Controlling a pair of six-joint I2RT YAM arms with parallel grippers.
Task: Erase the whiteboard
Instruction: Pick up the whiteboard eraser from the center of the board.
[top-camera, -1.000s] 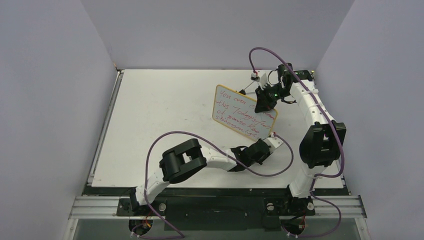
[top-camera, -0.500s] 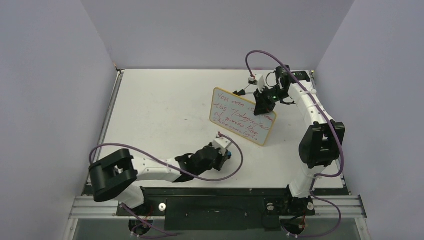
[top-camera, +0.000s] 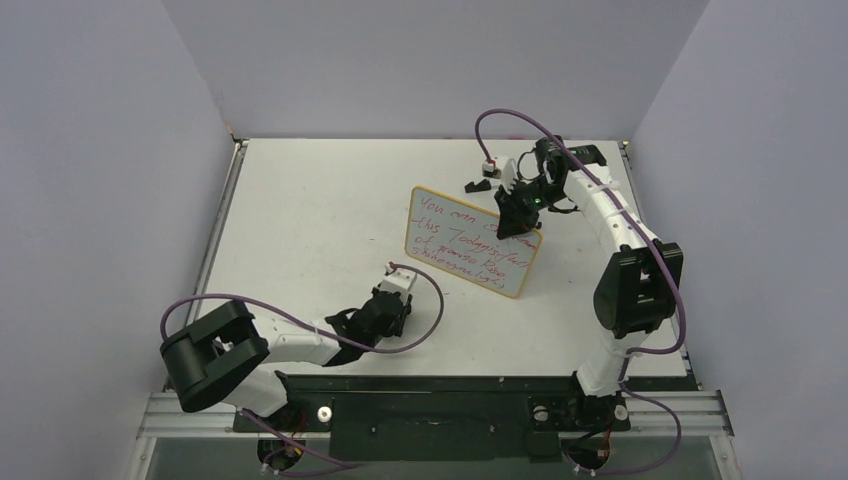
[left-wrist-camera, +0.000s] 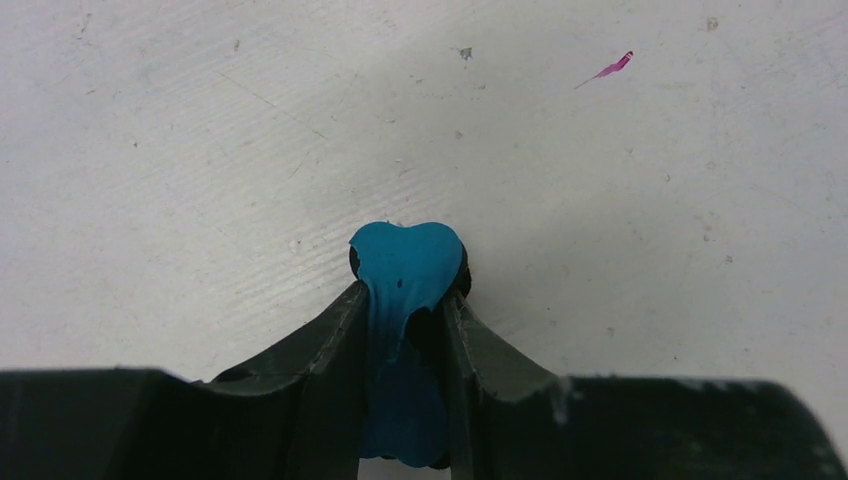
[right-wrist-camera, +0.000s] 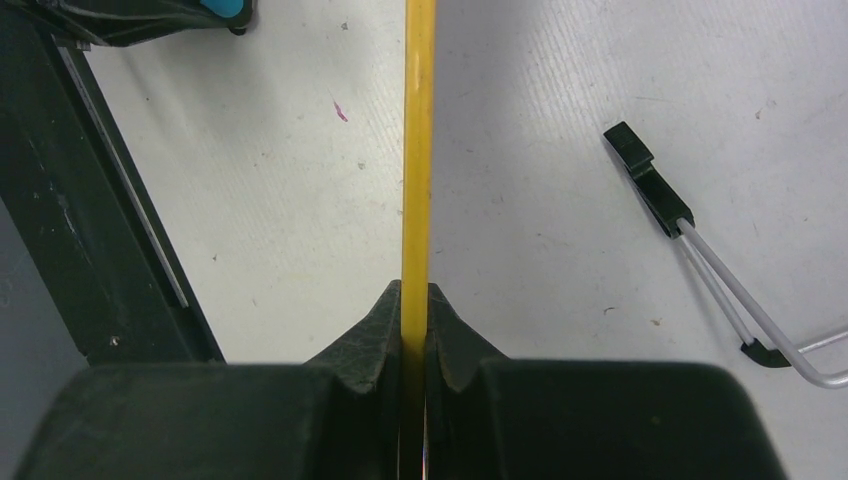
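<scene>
The whiteboard (top-camera: 465, 240), wood-framed with red handwriting, is held tilted above the table's middle. My right gripper (top-camera: 518, 210) is shut on its upper right edge. In the right wrist view the yellow frame edge (right-wrist-camera: 418, 150) runs straight up from between the closed jaws of the right gripper (right-wrist-camera: 417, 292). My left gripper (top-camera: 393, 306) is low near the table's front, just short of the board's lower left corner. In the left wrist view this gripper (left-wrist-camera: 405, 292) is shut on a blue eraser (left-wrist-camera: 405, 262), squeezed between the fingers just above the bare table.
A wire stand (right-wrist-camera: 745, 300) with black feet (right-wrist-camera: 640, 170) lies on the table behind the board; one foot (top-camera: 473, 185) shows in the top view. A small magenta mark (left-wrist-camera: 608, 68) is on the tabletop. Grey walls close in on three sides.
My left arm has moved left from the board's lower right corner along the front of the table, eraser in its jaws. The right gripper has carried the board leftward.
</scene>
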